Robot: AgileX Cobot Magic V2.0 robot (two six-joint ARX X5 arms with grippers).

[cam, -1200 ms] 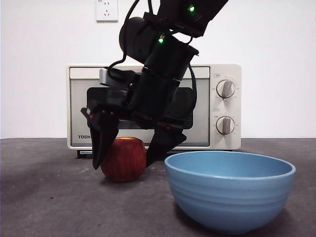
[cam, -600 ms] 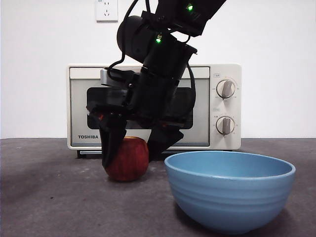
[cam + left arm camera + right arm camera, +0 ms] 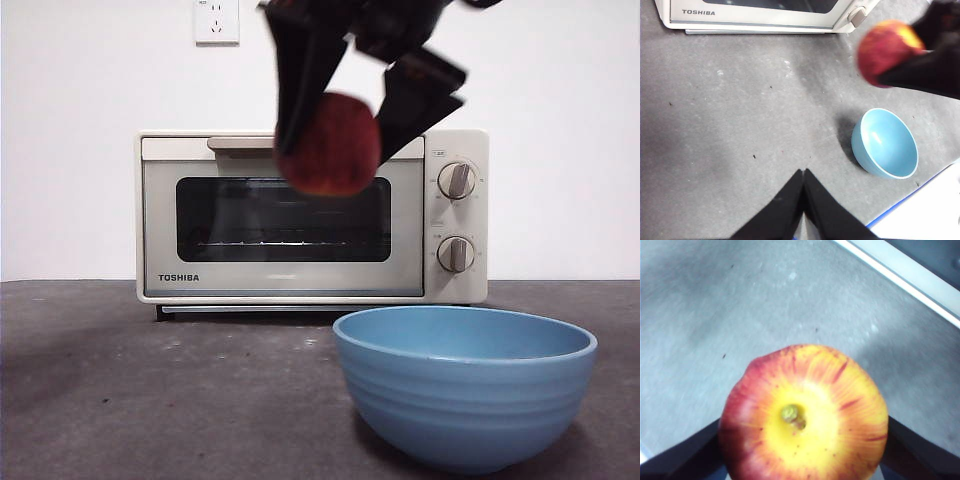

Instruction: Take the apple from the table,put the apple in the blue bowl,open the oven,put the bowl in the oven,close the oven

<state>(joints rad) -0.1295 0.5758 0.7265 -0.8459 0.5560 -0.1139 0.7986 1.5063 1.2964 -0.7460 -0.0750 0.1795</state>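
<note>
Right hand [image 3: 345,105] motion-blurred, upper part cut by top edge in front view. Apple [image 3: 328,144] blurred, sides hidden behind black jaws; hides part of oven [image 3: 290,270] top and handle. Apple base cut by frame edge in right wrist view. Bowl [image 3: 465,400] whole in front view. Oven mostly cropped in left wrist view.

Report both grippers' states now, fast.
Left gripper: shut, holding nothing, above the dark grey table.
Right gripper: shut on the round red-and-yellow apple, lifted off the table.

Both grippers, left [image 3: 803,185] and right [image 3: 345,95], have matte black, tapering wedge-shaped jaws (unmarked).
</note>
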